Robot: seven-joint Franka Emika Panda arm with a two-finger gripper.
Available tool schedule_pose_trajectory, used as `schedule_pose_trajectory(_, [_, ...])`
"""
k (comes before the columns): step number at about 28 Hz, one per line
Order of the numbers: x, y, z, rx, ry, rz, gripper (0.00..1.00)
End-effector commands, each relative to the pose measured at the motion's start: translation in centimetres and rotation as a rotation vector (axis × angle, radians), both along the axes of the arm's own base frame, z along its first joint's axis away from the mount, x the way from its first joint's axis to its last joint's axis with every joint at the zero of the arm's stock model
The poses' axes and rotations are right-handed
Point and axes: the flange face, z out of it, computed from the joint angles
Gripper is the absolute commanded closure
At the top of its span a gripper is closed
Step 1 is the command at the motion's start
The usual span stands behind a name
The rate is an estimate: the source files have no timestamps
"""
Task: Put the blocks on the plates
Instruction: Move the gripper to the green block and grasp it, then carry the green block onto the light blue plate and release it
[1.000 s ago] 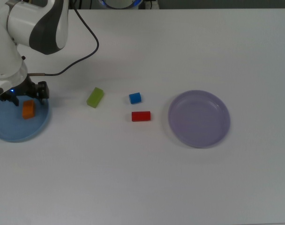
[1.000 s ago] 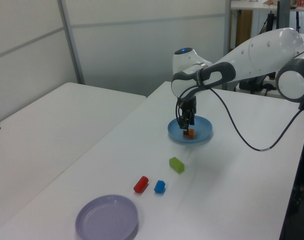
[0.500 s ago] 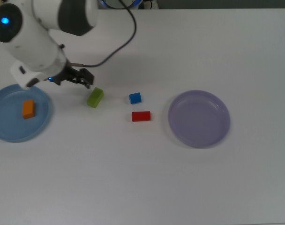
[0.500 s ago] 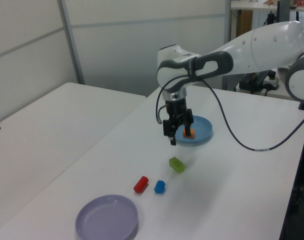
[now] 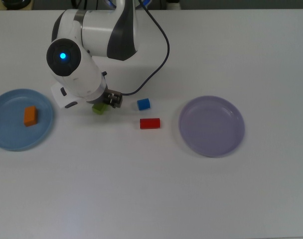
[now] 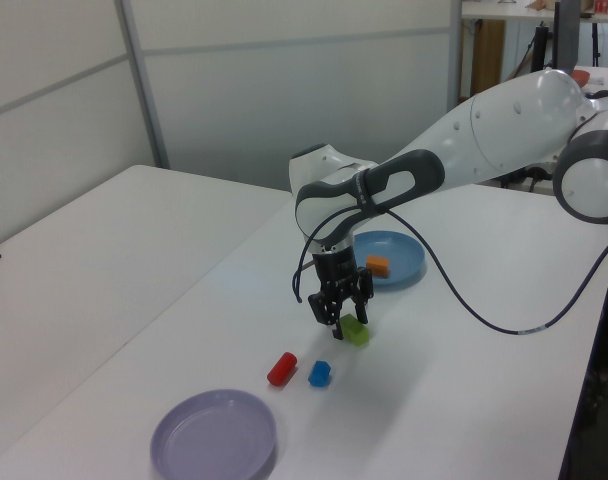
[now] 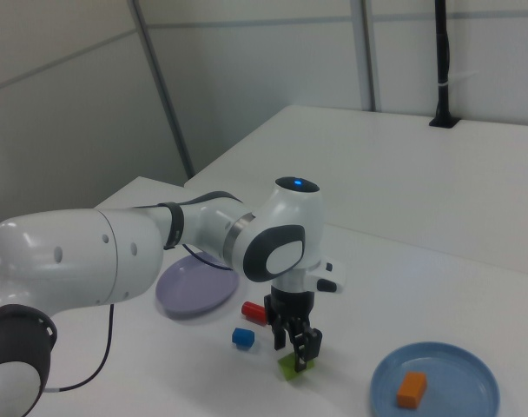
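Note:
My gripper (image 6: 341, 316) is open and hangs just over the lime-green block (image 6: 356, 331), its fingers on either side of the block's top (image 7: 292, 366). In the top view the arm hides most of that block (image 5: 97, 109). On the light blue plate (image 5: 12, 135) at the top view's left lies the orange block (image 5: 30, 115). The blue cube (image 5: 143, 103) and the red block (image 5: 150, 123) lie on the table between the plates. The lavender plate (image 5: 211, 126) holds nothing.
White table (image 5: 141, 189) all round. A black cable (image 5: 159, 55) runs from the arm across the table's far part. In the left view a wall panel stands behind the table, with another desk at the left view's right.
The arm has swung from the blue plate, where it left the orange block, toward the top view's right. It has come down over the lime-green block.

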Motion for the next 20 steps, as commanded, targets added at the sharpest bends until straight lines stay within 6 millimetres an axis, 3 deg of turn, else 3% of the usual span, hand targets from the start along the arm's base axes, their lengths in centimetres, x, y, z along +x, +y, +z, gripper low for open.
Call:
schedule_pose_trajectory(1, [-0.3, -0.6, -0.3, -0.052, -0.011, 0.008, 0.68])
schedule_pose_trajectory(5, [-0.3, -0.7, -0.8, -0.061, -0.004, 0.025, 0.99])
schedule_pose_trajectory(11, [-0.3, -1.0, 0.6, -0.061, -0.014, 0.104, 1.00])
schedule_pose_trajectory(13, [-0.1, -2.2, 3.4, -0.059, -0.053, 0.142, 1.00])
schedule_pose_trajectory(16, [0.2, -3.6, 6.1, -0.056, -0.094, 0.202, 1.00])
schedule_pose_trajectory(17, [0.4, -4.9, 7.7, -0.056, -0.126, 0.236, 1.00])
schedule_pose_trajectory(20, [0.9, -7.0, 9.6, -0.065, -0.167, 0.261, 1.00])
